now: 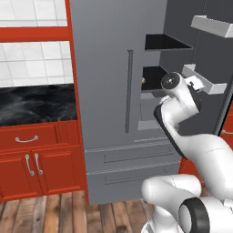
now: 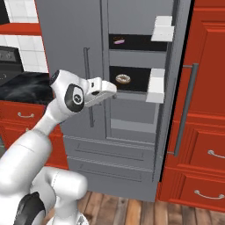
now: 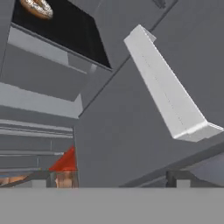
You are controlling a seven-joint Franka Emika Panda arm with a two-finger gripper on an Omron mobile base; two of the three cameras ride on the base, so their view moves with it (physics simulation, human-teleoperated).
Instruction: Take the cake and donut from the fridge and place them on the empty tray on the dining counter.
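The grey fridge point(image 1: 104, 91) stands with its right door swung open and its left door closed. A donut point(image 2: 122, 79) with whitish icing lies on the lower black shelf, and it also appears as the donut point(image 3: 37, 8) at the top left of the hand view. On the shelf above sits a small pinkish cake point(image 2: 118, 41). My gripper point(image 2: 113, 90) hovers just in front of the lower shelf, left of the donut and apart from it. In the hand view the gripper point(image 3: 111, 178) is open and holds nothing. The tray and the dining counter are out of view.
The open door point(image 2: 176, 88) carries white bins point(image 2: 157, 85) close to the right of my hand. One of these bins slants across the hand view. Red cabinets point(image 2: 204, 114) flank the fridge, and a black worktop point(image 1: 36, 102) lies to the left.
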